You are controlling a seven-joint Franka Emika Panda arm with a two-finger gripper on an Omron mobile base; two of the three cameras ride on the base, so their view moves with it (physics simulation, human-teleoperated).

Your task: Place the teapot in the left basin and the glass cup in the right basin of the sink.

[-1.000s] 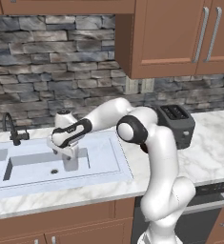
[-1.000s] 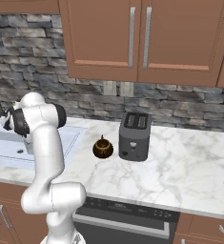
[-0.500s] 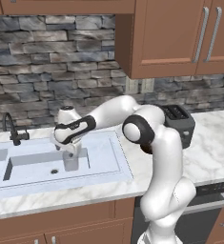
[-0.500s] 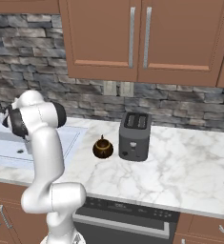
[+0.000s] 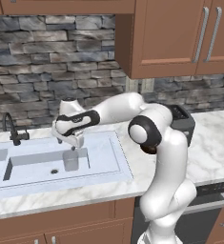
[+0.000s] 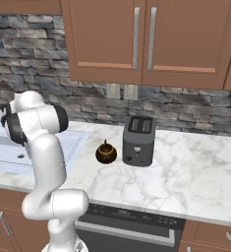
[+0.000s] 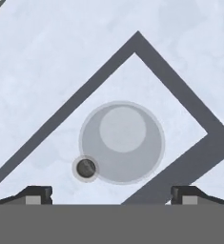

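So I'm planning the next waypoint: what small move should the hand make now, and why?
Probably lift the hand straight up, out of the sink. Its jaws stand open above the glass cup, which sits upright in the right basin beside the drain hole. The teapot waits on the counter by the toaster.

The worktop looks like white marble with grey veins, smooth and a little shiny. The sink is pale white and smooth, with a matt look. The glass cup is see-through grey glass. The teapot is dark brown and glossy, with a golden rim. The toaster looks like dark matt metal. The wall is rough grey stone. The cupboards are smooth brown wood with shiny metal handles. The faucet is dark and matt.
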